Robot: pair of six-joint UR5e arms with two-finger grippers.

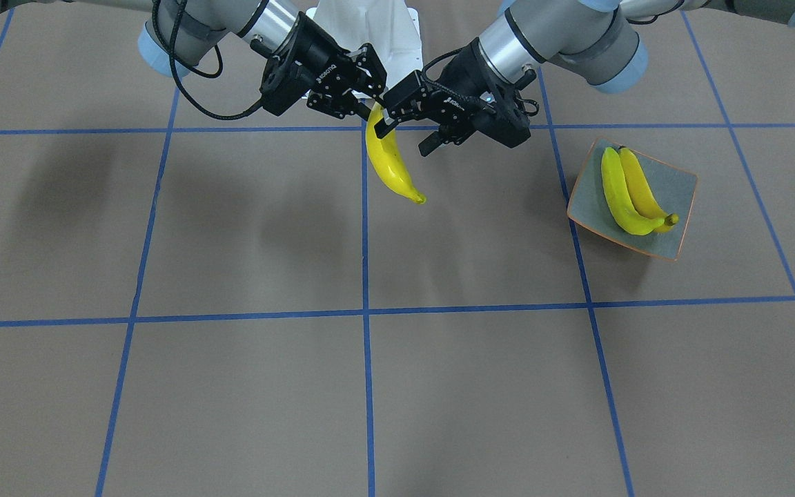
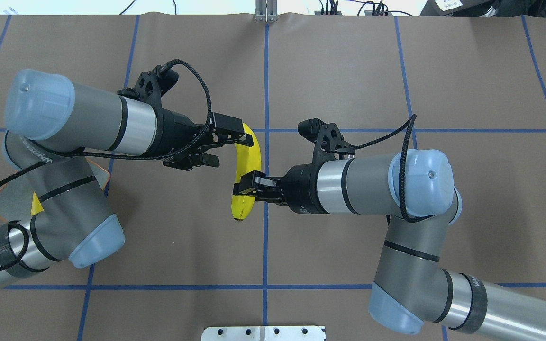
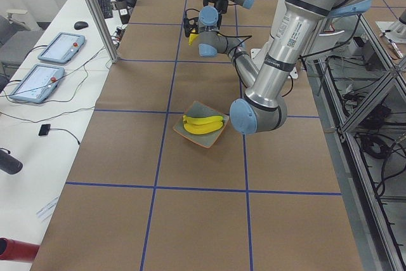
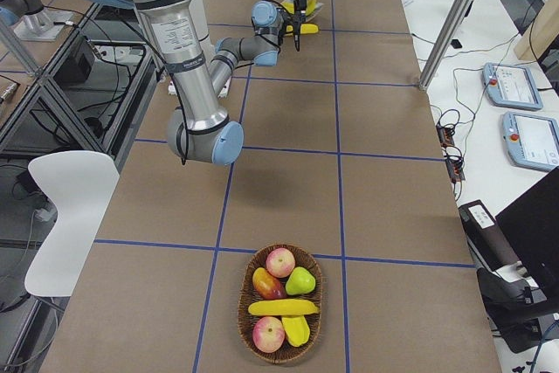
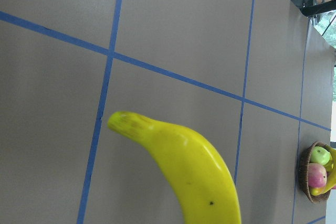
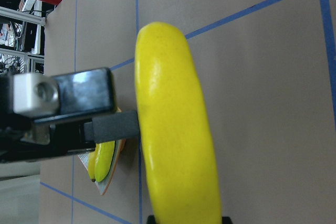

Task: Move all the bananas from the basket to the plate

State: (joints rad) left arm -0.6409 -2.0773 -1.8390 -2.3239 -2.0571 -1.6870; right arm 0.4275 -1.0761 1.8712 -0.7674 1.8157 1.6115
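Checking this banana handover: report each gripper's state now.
The left gripper: open, jaws apart at one end of the banana.
The right gripper: closed, holding the banana.

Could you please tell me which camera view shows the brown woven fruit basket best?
The exterior right view: the brown woven fruit basket sits near and whole, its fruit plain. Exterior left shows it small and far; the left wrist view clips it at the edge; the others miss it.

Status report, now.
Right tool shut on banana, midair. Left tool open beside it. Two bananas on plate, one banana in basket. Nothing seen in the way.
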